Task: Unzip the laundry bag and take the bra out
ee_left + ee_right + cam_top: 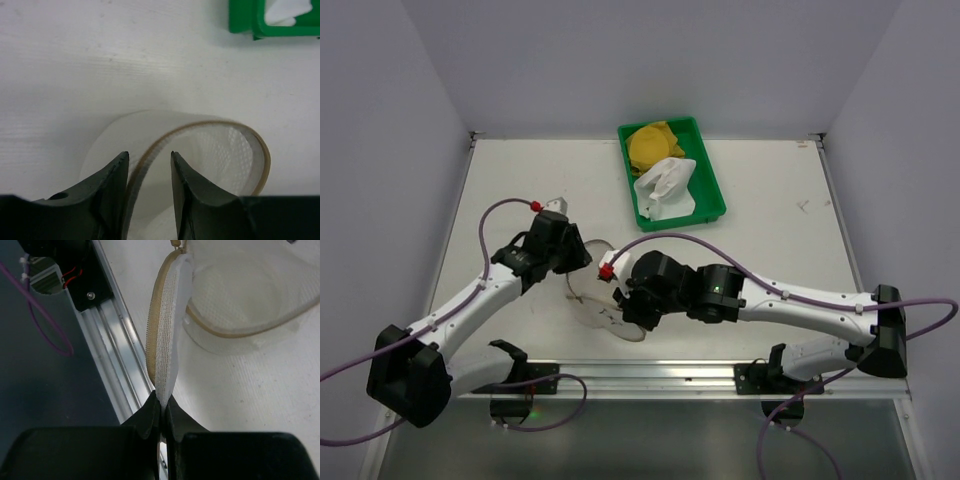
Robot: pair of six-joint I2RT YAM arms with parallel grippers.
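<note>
The laundry bag [590, 300] is a white translucent mesh bag lying at the table's near middle. My right gripper [625, 300] is shut on the edge of its beige-rimmed flap lid [167, 330], holding it up on edge [163, 402]. The open bag body [235, 295] lies behind the lid, and no garment shows inside it. My left gripper [582, 258] is open, its fingers on either side of the bag's beige rim [150, 156] without closing on it. Mesh [225, 155] shows beyond the rim. A yellow padded garment [652, 145] lies in the green tray.
The green tray [682, 221] stands at the back middle, also holding a crumpled white cloth [665, 185]. Its corner shows in the left wrist view [245, 20]. An aluminium rail [650, 375] runs along the near table edge, close to the raised lid [115, 365].
</note>
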